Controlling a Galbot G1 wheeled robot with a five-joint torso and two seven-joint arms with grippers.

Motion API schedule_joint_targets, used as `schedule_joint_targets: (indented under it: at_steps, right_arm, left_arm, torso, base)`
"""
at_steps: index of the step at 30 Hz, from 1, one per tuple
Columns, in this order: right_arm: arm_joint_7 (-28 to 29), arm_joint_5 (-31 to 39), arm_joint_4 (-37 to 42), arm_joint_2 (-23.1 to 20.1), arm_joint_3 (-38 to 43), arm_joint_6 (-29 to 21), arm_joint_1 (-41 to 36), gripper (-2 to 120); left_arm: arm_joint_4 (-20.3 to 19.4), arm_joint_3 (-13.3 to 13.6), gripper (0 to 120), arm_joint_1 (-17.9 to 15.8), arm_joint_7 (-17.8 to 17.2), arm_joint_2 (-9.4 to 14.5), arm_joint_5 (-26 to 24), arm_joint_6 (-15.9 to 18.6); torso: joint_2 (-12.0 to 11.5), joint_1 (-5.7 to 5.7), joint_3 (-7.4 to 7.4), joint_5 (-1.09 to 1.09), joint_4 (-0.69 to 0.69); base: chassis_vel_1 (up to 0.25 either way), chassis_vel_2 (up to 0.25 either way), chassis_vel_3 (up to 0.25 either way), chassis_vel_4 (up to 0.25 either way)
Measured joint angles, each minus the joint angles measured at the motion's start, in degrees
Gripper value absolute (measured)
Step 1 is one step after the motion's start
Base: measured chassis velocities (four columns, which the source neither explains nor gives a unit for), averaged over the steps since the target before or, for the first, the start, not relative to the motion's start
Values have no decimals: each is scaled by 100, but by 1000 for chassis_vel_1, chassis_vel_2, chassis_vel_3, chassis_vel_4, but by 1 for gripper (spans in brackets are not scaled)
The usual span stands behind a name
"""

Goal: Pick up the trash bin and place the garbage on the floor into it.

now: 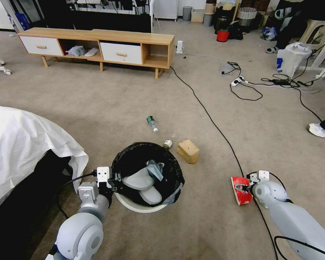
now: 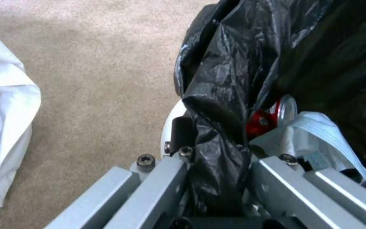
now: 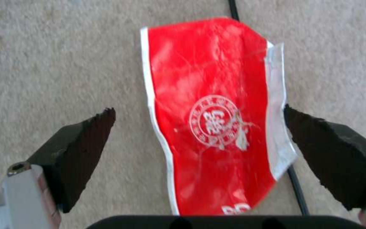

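Note:
The trash bin, white with a black bag over its rim, stands on the floor just ahead of me. My left gripper is shut on its bagged rim. Inside lie a crushed red can, a pale blue tissue and grey flat items. My right gripper is open, its fingers either side of a red snack packet lying flat on the carpet. A green-labelled clear bottle, a small bottle and a tan box lie beyond the bin.
A white-sheeted bed fills the left. A long black cable runs across the carpet and passes under the packet. A low wooden cabinet stands far back. More cables, a white bag and a person's shoe lie right.

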Motion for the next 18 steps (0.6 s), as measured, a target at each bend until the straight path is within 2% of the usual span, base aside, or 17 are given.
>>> schedule_joint_targets:
  at_steps: [7,18]
  right_arm:
    - [-117,-114,-274,136,-69,36,215,100]
    - [-208,-153,-264,138,-80,63,172,100]
  left_arm:
    - [4,-21,0,15,-9,-4,-3,0]
    - [0,-23,0,29,-14,-58,11,-1]
  torso:
    - [0,0,0,0,0]
    - [0,0,0,0,0]
  base:
    - [0,0,0,0]
    - [0,0,0,0]
